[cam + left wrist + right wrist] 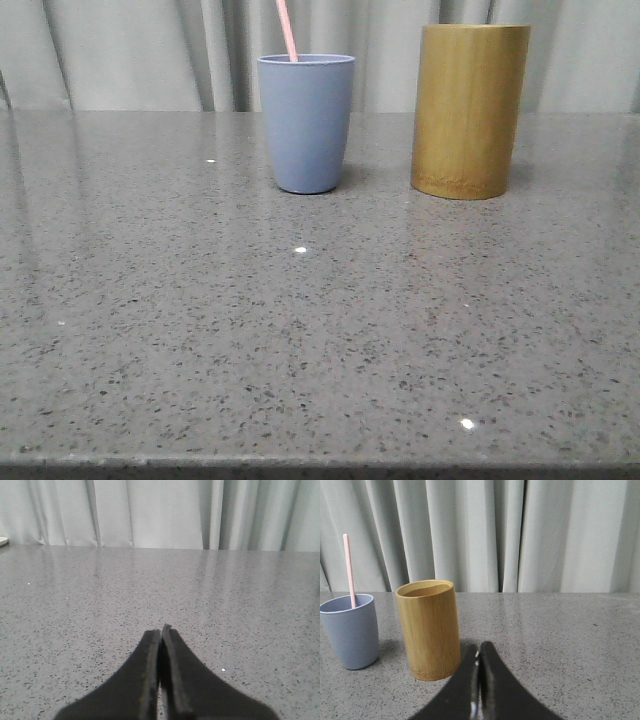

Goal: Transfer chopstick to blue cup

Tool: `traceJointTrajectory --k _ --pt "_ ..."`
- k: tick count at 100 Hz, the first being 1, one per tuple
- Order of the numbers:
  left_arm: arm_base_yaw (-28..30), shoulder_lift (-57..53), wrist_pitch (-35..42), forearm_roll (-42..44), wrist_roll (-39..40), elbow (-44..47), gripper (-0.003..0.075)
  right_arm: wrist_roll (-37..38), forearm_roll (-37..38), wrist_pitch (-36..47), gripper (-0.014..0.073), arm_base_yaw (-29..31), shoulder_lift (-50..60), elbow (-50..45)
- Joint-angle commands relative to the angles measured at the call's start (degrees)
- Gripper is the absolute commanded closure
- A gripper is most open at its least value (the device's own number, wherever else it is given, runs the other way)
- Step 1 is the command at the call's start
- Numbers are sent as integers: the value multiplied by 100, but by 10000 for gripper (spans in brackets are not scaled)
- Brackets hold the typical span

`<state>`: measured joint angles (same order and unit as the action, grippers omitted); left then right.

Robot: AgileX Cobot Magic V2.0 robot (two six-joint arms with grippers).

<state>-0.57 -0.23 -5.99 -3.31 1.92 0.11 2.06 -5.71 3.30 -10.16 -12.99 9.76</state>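
The blue cup (306,122) stands upright on the grey table, left of centre at the back. A pale pink chopstick (286,30) stands in it, leaning left and running out of the top of the front view. Cup (349,630) and chopstick (349,570) also show in the right wrist view. My right gripper (479,650) is shut and empty, low over the table, just right of the bamboo cylinder. My left gripper (162,630) is shut and empty over bare table. Neither gripper shows in the front view.
A taller tan bamboo cylinder (468,110) stands right of the blue cup, a small gap between them; its inside looks empty in the right wrist view (428,629). Grey curtains hang behind the speckled table (320,330). The table's front edge is near.
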Motion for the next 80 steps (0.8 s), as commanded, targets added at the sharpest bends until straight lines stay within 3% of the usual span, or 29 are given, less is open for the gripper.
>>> traceJointTrajectory --k 1,37,80 --pt "10 -205 469 -45 48 60 739 -17 16 478 697 35 -37 162" --pt "10 -205 469 -45 48 60 739 -17 23 529 697 73 10 -18" --pt "10 -205 469 -45 48 60 739 303 686 675 697 760 998 -1140"
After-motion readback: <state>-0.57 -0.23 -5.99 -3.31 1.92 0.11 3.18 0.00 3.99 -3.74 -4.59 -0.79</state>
